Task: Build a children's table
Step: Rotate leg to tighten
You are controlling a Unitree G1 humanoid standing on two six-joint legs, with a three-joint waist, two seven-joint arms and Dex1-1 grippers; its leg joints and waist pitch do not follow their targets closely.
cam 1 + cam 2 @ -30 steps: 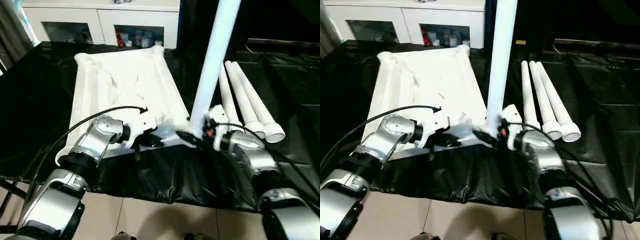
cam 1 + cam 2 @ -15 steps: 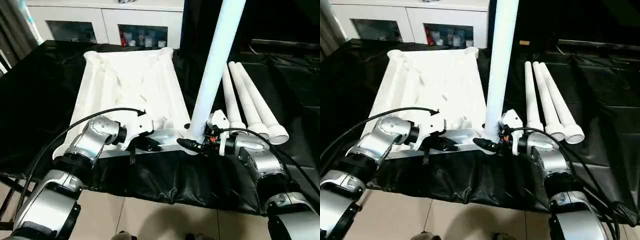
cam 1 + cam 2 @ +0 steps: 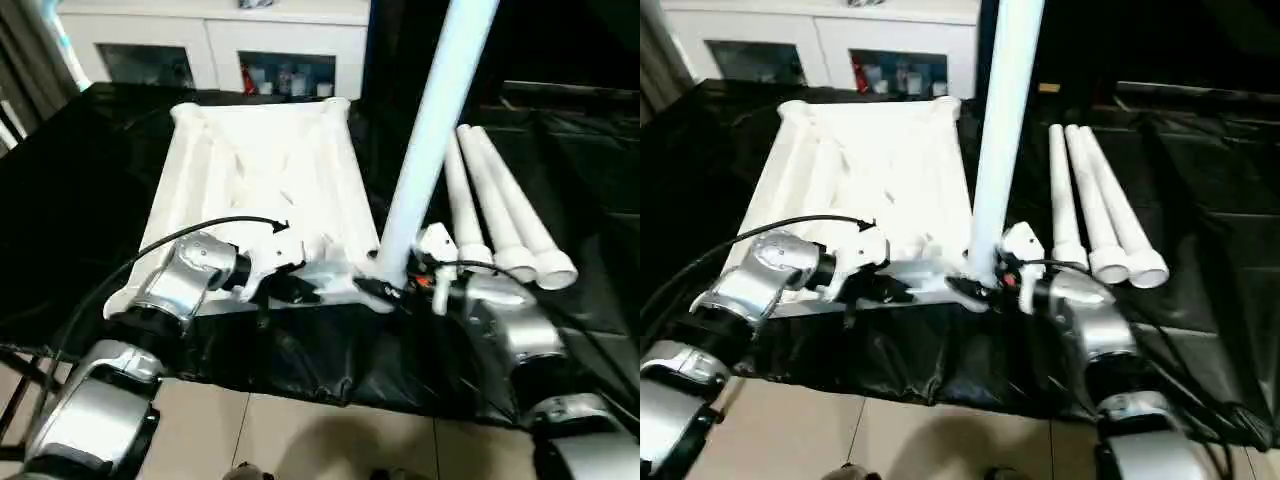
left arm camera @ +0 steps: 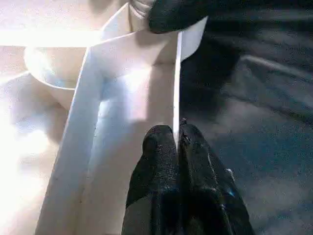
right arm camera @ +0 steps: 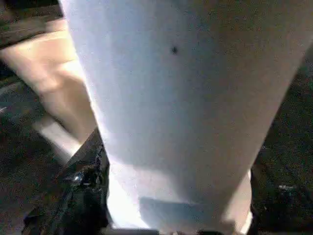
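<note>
The white tabletop (image 3: 260, 170) lies underside up on the black cover. One white leg (image 3: 430, 130) stands upright in its near right corner socket. My left gripper (image 3: 300, 290) is shut on the tabletop's thin near rim (image 4: 177, 88), and in the left wrist view its fingertips (image 4: 164, 144) pinch that wall. My right gripper (image 3: 382, 288) is at the foot of the upright leg (image 5: 171, 98). A black finger (image 5: 83, 191) presses against each side of the leg.
Three more white legs (image 3: 500, 210) lie side by side on the black cover (image 3: 80, 200) to the right of the tabletop. A white cabinet with glass doors (image 3: 200, 50) stands behind. The cover's near edge hangs over tiled floor (image 3: 300, 440).
My right gripper's fingers have drawn in around the foot of the upright leg. The left gripper keeps its hold on the rim. The head view has shifted a little.
</note>
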